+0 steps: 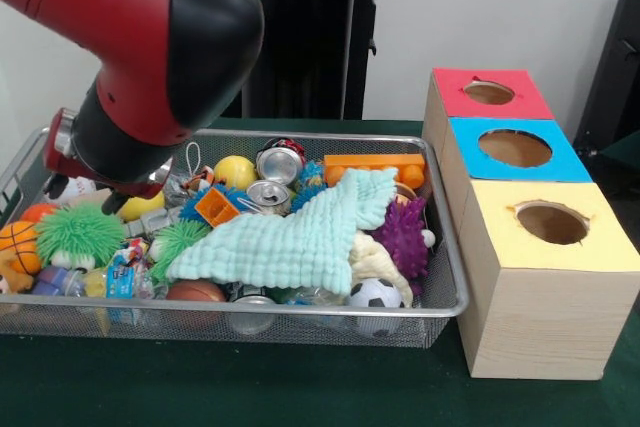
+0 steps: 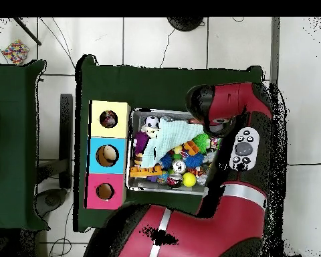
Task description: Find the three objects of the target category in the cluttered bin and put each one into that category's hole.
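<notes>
At nine o'clock in the bin (image 1: 445, 292), the end effector (image 1: 112, 199) is dipping, its gripper open; the overhead alone is showing something lying in the yellow box's hole (image 2: 109, 119).

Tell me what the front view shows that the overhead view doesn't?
Only the front view shows the boxes' pale wooden sides, as on the yellow-topped box, and the wire bin's mesh wall. Only the overhead view shows something lying inside the yellow box's hole, plus tiled floor around the green table. Both show the mint-green cloth draped over the toys and the red arm reaching into the bin; the end effector is visible in the front view.
</notes>
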You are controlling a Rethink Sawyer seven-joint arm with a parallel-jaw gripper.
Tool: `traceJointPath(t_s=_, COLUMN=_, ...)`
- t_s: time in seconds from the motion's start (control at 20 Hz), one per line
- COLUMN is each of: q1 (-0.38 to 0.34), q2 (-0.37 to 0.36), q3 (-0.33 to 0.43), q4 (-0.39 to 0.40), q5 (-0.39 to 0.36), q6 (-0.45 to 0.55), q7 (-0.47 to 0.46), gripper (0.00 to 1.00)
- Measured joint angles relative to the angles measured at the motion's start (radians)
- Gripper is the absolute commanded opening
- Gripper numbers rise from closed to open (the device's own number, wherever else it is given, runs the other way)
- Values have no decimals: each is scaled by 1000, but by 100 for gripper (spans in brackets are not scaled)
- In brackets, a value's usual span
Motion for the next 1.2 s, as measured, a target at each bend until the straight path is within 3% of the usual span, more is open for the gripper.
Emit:
traceJointPath(t_s=0.2, q1=26, q2=60, q3=-43, q4=-72, q5=-12, q6=85, q7=0, gripper=100)
traceJointPath(t_s=0.5, q1=38, q2=104, q3=-54, q4=-124, q5=-12, q6=124, q7=0, gripper=100)
traceJointPath(t_s=1.2, q1=-8, q2=142, q3=-46, q4=-130, q5=-10, q6=124, q7=0, gripper=100)
